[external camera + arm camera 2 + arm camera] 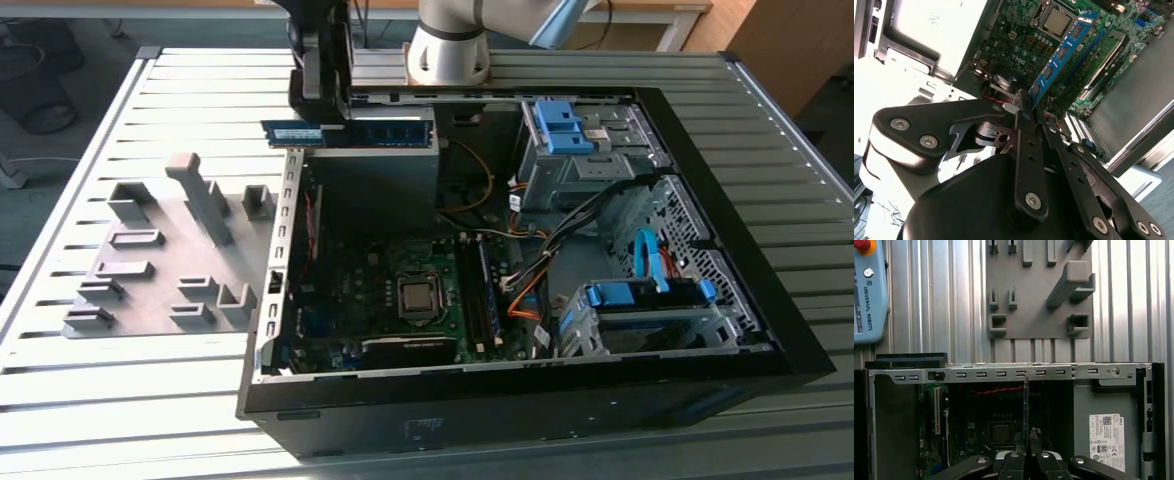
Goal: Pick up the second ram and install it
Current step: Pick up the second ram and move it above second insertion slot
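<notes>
Black metal linkages of the gripper (1026, 107) are crowding the bottom of the second wrist view, nearest the lens, and its fingers are pressed together near the middle of the second ram (1064, 52), a long, thin, flat blue circuit-board stick with a row of black chips. Pinching it near the middle is leaving both ends free and its lower edge unobstructed (a sensible hold, I judge, for lowering into a slot).

Going from left to right in the exterior view, the grey blocky plastic holder tray (147, 300) is lying on the slatted metal table (80, 400) at centre left, well apart from the stick. The second ram (350, 133) is hanging level at upper centre, above the rim of the open black computer case (801, 340), with the green motherboard (347, 290) sitting below it at lower centre and the light-blue plastic drive-bay brackets (561, 125) at upper right.

The stick is appearing edge-on as a thin dark line in the first wrist view (1025, 405). Which slot it is lining up with I cannot tell, and the fingers are covering its gripped middle.
</notes>
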Available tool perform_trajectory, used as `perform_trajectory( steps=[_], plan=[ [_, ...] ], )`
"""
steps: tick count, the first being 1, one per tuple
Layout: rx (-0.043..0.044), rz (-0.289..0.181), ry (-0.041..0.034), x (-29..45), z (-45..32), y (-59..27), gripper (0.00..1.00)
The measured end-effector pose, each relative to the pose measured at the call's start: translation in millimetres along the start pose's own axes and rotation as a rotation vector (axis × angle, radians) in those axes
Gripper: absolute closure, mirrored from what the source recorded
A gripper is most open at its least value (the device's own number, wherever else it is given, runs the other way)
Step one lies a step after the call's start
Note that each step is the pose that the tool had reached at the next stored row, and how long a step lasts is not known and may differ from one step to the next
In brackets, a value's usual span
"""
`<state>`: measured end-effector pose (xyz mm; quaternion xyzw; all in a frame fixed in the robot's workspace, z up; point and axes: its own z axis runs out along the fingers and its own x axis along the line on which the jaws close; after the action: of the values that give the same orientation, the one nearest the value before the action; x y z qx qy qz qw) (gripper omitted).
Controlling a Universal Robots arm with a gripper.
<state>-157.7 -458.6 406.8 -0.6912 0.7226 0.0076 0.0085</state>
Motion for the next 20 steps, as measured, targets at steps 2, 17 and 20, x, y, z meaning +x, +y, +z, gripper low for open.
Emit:
perform_trajectory(
  steps=[2, 17, 20],
  plan=[
    [0.0001, 0.000, -0.0001, 0.0, 0.0, -1.1, 0.85],
    [0.0000, 0.000, 0.0000, -0.3, 0.0, -6.8, 0.85],
    [0.0000, 0.000, -0.0001, -0.3, 0.0, -7.9, 0.85]
  ],
)
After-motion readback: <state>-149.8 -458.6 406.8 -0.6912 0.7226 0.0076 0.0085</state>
